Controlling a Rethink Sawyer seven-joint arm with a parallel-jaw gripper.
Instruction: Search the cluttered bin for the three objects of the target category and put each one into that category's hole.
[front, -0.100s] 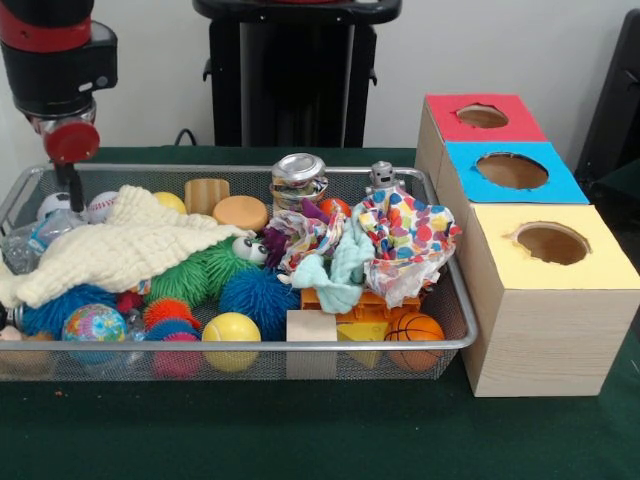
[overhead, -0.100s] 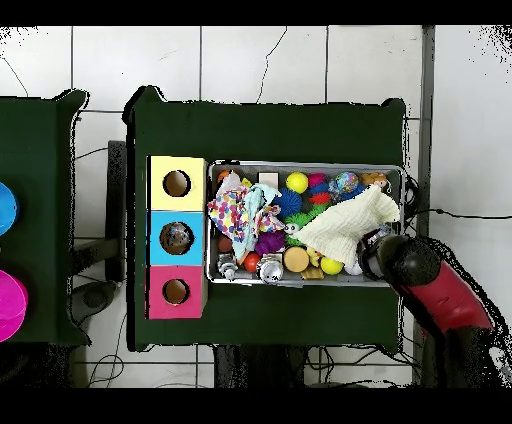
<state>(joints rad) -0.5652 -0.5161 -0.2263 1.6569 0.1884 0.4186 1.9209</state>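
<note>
gripper (front, -0.100s: 70, 195) low over bin's (front, -0.100s: 420, 345) corner beside cream cloth (front, -0.100s: 120, 250); grip state unclear.

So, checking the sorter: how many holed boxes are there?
3, in a row beside the bin: red box farthest, blue box middle, yellow box nearest.

bin (front, -0.100s: 455, 300) packed, no gaps | cream cloth (front, -0.100s: 120, 250) covers one end | holes (front, -0.100s: 551, 242) unobstructed above

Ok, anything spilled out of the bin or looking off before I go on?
Nothing has spilled: everything sits inside the bin. The cream cloth and dotted cloth lie over other toys, hiding some. In the overhead view the blue box already has something in its hole.
</note>
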